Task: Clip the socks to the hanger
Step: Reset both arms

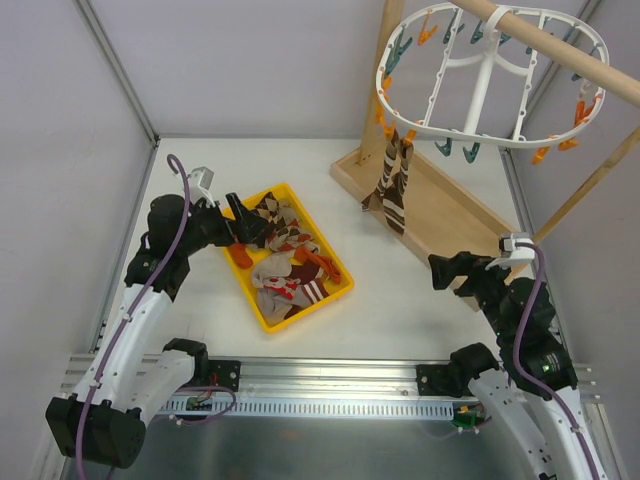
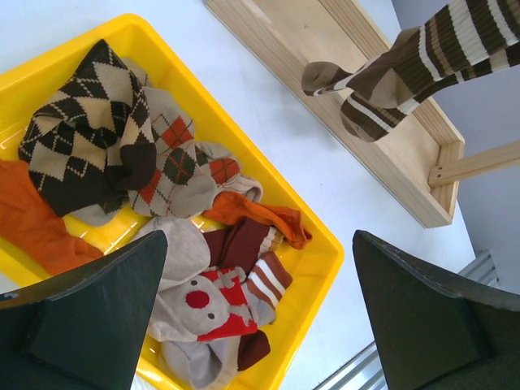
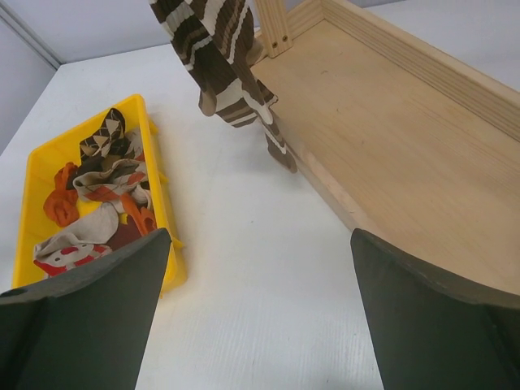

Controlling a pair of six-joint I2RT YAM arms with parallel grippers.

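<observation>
Centrally, white table (image 1: 400,300), socks (image 1: 288,255) — walls (image 1: 250,60) seemingly grey

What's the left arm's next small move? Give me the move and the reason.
Probably lower the open left gripper onto the brown argyle sock in the yellow tray and close on it. The gripper hovers above the pile holding nothing, and only the striped socks hang from the hanger, so more need fetching.
</observation>
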